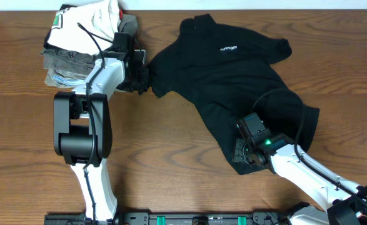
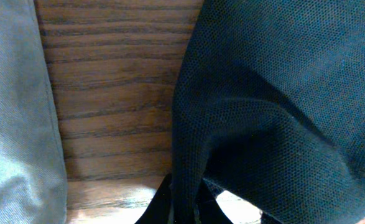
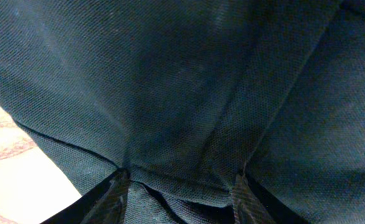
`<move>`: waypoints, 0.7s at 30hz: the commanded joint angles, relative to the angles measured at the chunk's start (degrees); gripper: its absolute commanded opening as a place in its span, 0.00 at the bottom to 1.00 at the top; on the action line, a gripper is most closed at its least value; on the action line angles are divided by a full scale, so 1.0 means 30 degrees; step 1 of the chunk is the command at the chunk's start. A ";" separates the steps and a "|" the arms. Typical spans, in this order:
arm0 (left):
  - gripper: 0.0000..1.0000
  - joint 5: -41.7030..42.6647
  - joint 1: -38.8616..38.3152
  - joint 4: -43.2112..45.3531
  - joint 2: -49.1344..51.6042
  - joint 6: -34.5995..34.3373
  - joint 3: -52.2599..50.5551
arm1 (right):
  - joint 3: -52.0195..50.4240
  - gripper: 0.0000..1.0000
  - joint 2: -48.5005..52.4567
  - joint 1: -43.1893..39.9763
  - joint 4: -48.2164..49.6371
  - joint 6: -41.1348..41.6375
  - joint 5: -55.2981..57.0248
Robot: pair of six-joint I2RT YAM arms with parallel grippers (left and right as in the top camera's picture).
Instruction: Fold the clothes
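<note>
The black shirt [image 1: 233, 81] lies spread and rumpled on the wooden table, its white logo lettering [image 1: 227, 49] facing up. My left gripper [image 1: 144, 80] is at the shirt's left sleeve edge. In the left wrist view its fingers [image 2: 183, 208] are shut on a fold of the black fabric [image 2: 275, 106]. My right gripper [image 1: 242, 155] is at the shirt's lower hem. In the right wrist view its fingers [image 3: 179, 193] are spread apart, with black fabric [image 3: 182, 93] bunched between and over them. No white tag shows.
A stack of folded white, grey-olive and light blue garments [image 1: 77, 44] sits at the back left, right beside my left arm. Its grey cloth [image 2: 14, 124] fills the left edge of the left wrist view. Bare wooden table [image 1: 170, 162] lies between the arms.
</note>
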 commanded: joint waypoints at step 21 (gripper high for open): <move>0.06 -0.0481 0.0029 -0.0306 0.0248 -0.0029 0.0270 | 0.0168 0.01 0.0619 -0.0153 0.0765 -0.2011 0.0146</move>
